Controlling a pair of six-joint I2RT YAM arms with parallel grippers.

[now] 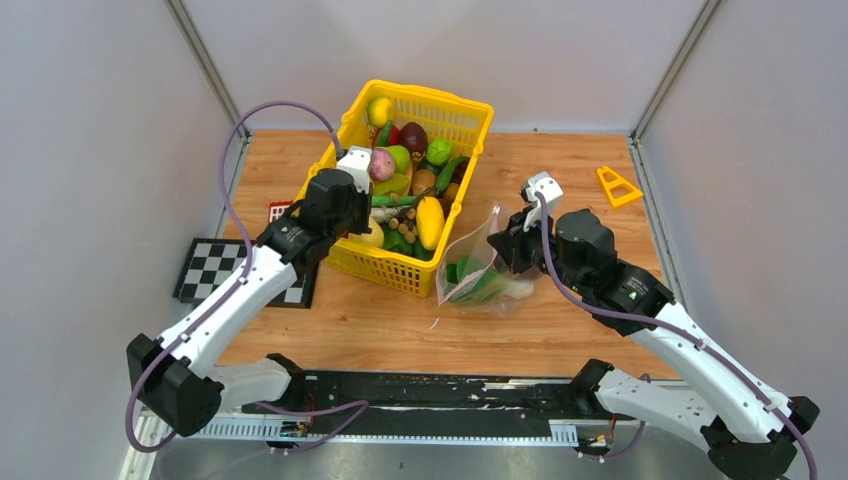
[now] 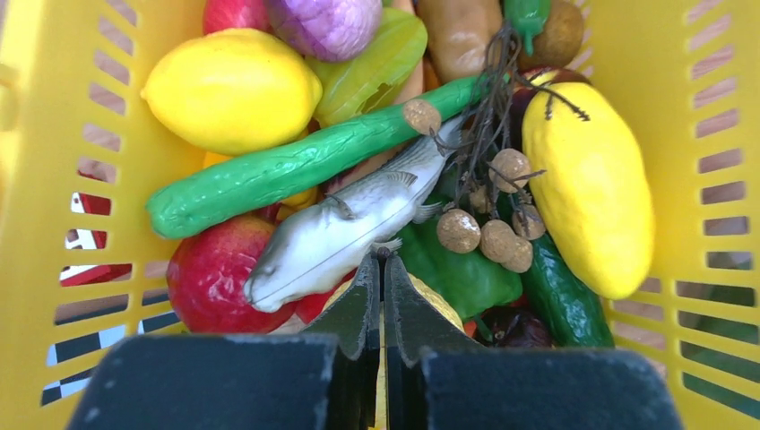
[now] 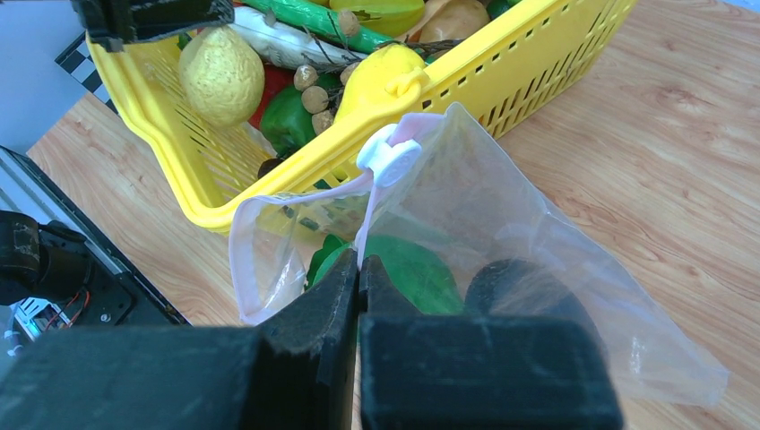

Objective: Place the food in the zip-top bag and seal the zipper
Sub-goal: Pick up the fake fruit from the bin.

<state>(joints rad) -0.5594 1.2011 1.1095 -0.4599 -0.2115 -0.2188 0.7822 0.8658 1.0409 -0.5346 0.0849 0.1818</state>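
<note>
Wooden tabletop [image 1: 560, 330], grey walls on three sides. Yellow basket [image 1: 470, 105] sits far of centre, heaped with toy food.

Left arm: stretched from its near-left base toward the far right, wrist bent down over the basket's near-left corner. Left gripper [image 2: 383, 255] points into the heap with its fingers pressed together, tips at the belly of a grey fish [image 2: 341, 233].
- Cucumber [image 2: 278, 170] lies slantwise across the fish's far side.
- Lemon [image 2: 233, 90] is far left, red apple [image 2: 211, 278] near left.
- Long bumpy yellow fruit [image 2: 591, 188] lies against the right wall.
- A cluster of brown balls on twigs [image 2: 488, 233] sits on a green pepper [image 2: 457, 273], just right of the fingertips.

Right arm: elbow raised, wrist turned left toward the basket. Right gripper [image 3: 360, 262] is clamped on the pink zipper strip [image 3: 370, 215] of the clear bag [image 3: 538, 233], holding the mouth edge up.
- White slider [image 3: 390, 154] rides the strip just beyond the fingertips, close to the basket's rim.
- Left of the fingers the strip loops apart, so the mouth gapes there.
- The bag's body rests on the table just beside the basket's near-right corner.
- A green piece [image 3: 408, 264] lies inside the bag.

The basket's right wall stands between the heap and the bag's mouth.

Around:
- Checkerboard [image 1: 215, 265] on the left, partly under the left arm.
- Yellow triangle [image 1: 618, 186] far right, well apart.
- Red-and-white card [image 1: 280, 210] just left of the basket.
</note>
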